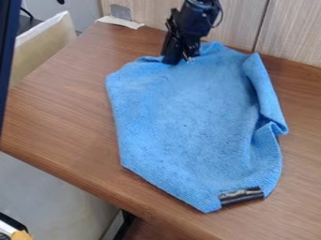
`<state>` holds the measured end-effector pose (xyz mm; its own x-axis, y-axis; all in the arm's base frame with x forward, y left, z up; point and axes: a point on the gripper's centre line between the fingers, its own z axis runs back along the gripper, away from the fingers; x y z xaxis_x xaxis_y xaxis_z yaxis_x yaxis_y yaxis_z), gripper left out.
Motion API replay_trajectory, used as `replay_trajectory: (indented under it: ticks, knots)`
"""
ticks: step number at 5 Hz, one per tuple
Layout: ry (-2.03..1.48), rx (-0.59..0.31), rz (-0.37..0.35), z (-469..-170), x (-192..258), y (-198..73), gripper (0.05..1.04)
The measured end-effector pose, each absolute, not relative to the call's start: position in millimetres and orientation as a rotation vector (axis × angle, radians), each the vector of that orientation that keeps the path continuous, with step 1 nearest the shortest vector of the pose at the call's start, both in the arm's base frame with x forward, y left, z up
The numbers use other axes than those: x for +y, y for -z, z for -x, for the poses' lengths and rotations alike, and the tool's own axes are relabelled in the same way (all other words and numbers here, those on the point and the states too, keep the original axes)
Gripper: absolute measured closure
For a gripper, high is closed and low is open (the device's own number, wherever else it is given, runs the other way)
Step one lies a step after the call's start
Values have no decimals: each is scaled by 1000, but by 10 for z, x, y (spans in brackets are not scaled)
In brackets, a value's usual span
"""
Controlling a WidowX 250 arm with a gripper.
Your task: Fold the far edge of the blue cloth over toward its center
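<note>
The black gripper [177,61] hangs from the top edge of the frame, right of centre, and its tip meets the upper part of a blue cloth [182,117]. Whether its jaws are released, clenched or grasping the fabric, I cannot tell.

The cloth lies spread over the centre and right of the frame, on a brown wood-grain table [69,103]. Its upper edge is rumpled beside the gripper, and its right side is folded over in a long flap that ends in a crease at the middle right. A black tag [241,196] sits on its bottom edge, in the lower right.

Pale wood-grain panels [294,28] stand behind the table, with 1 dark seam between 2 of them at the upper right. At the upper left, a whitish strip [120,21] lies on the table's back corner, with a small grey plate [121,12] upright beside it. A dark bar [7,51] runs down the left edge of the frame.
</note>
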<state>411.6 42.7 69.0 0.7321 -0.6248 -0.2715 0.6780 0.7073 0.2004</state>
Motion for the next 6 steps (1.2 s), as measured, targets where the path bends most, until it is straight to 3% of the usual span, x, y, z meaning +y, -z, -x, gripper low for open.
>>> replay_trajectory:
  ticks: [2,5,6]
  knots:
    - [768,147,-319,-4084,255,-806,1011]
    - [907,57,-342,-3493,-421,-1177,1014]
    - [943,68,-345,-3222,-553,-1063,1014]
